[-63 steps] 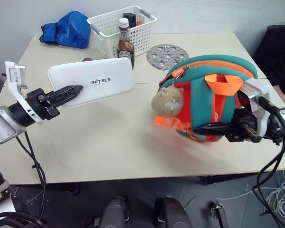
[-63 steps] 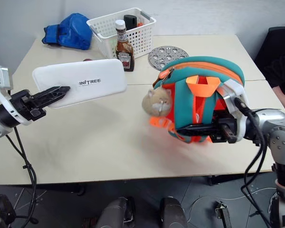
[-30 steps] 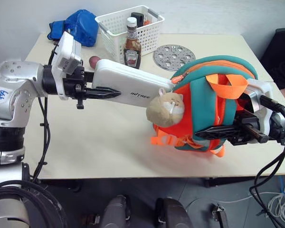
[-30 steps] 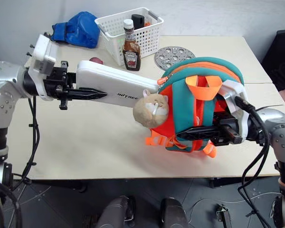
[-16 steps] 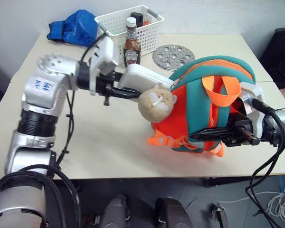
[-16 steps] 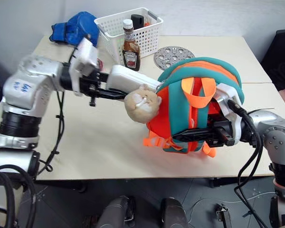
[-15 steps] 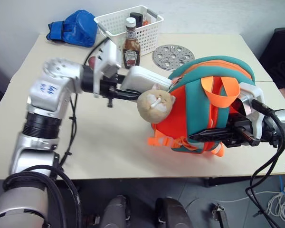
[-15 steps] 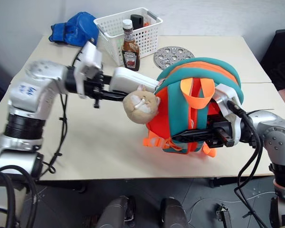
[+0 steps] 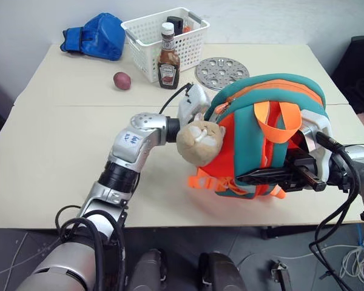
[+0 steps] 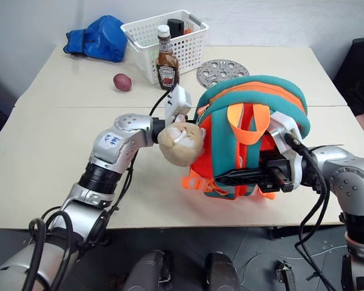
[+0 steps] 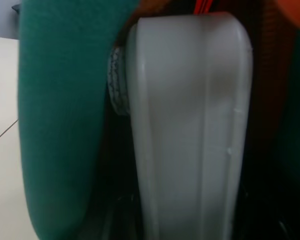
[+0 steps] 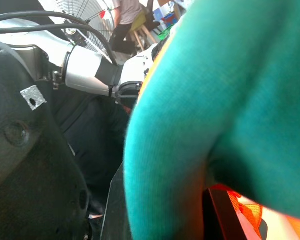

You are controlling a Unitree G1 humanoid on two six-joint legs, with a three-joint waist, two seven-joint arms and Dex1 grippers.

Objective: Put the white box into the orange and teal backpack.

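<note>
While the white box (image 11: 190, 125) sits deep inside the orange and teal backpack (image 9: 273, 115), clamped by the left gripper's fingers, release should be delayed until full seating is confirmed. The backpack is held steady by the right gripper (image 9: 255, 177), fingers shut on its strap, and the opening should be kept wide.

We see the backpack (image 9: 264, 130) right of table (image 9: 60, 157) centre, the box (image 11: 190, 125) inside its opening — basket (image 9: 170, 37), bottle (image 9: 168, 48) and perforated disc (image 9: 221, 71) behind it, potato (image 9: 122, 80) and glove (image 9: 96, 37) far left.
</note>
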